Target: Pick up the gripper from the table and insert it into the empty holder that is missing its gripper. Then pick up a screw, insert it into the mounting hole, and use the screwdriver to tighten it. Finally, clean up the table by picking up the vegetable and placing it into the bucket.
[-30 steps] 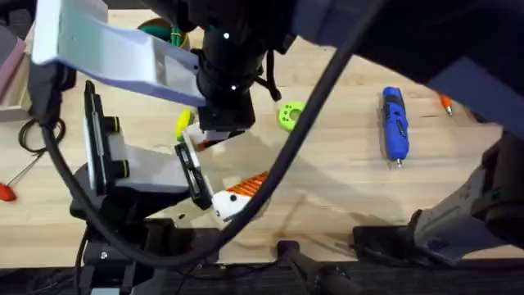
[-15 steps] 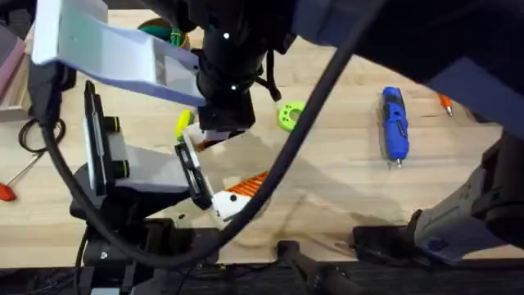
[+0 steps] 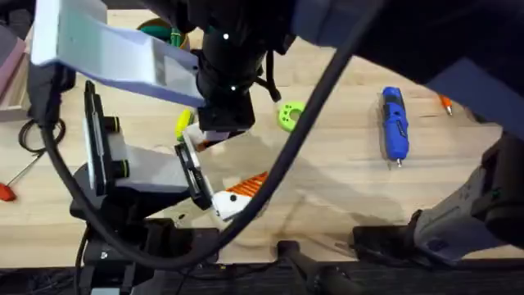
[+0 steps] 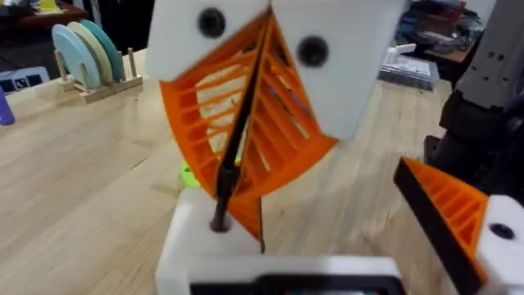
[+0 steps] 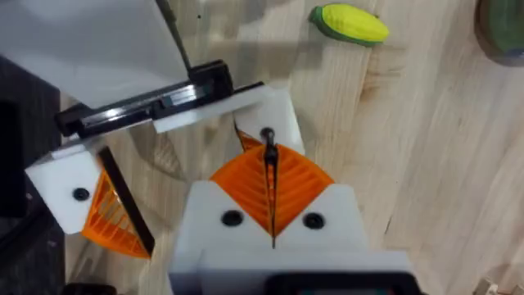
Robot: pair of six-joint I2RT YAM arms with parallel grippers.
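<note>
My right gripper (image 5: 270,160) is shut on a thin black screw (image 5: 269,176), clamped between its orange pads. The screw's far end (image 4: 219,223) sits against the white holder (image 4: 201,246), one finger of my left gripper (image 4: 327,233). An orange gripper tip (image 5: 246,138) shows in that holder beside the screw. The left gripper (image 3: 233,164) is open, and its other finger carries an orange pad (image 4: 446,209). On the table (image 3: 344,188) lie the blue screwdriver (image 3: 395,123) at the right and the yellow vegetable (image 3: 183,123) just left of the right wrist. The bucket (image 3: 160,31) stands at the back, partly hidden.
A green round part (image 3: 288,115) lies right of the grippers. A red-handled tool (image 3: 6,190) is at the left edge and a slim orange driver (image 3: 444,103) at the far right. The right arm's cable (image 3: 303,123) crosses the middle. A rack of plates (image 4: 86,57) stands farther back.
</note>
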